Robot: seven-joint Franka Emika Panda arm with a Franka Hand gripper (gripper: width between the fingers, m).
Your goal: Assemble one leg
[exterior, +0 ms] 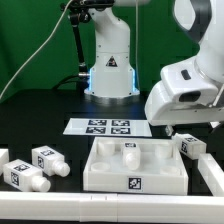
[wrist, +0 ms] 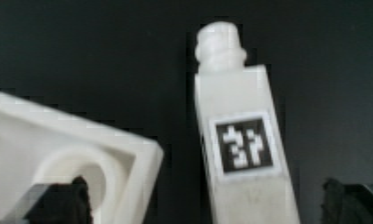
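A leg (wrist: 236, 120), a white block with a black-and-white tag and a round peg at one end, lies on the black table. My gripper (wrist: 204, 205) is open, and its dark fingertips (wrist: 58, 200) stand either side of the leg without touching it. In the exterior view the gripper (exterior: 195, 130) hovers just above this leg (exterior: 191, 146), at the right of the white tray (exterior: 100, 172). The tray's corner (wrist: 58, 140) also shows in the wrist view beside the leg.
Two more legs (exterior: 48, 158) lie at the exterior view's left. Another leg lies flat in the tray. The marker board (exterior: 105, 126) lies behind the tray, before the robot base (exterior: 108, 70). A long white bar (exterior: 110, 206) runs along the front.
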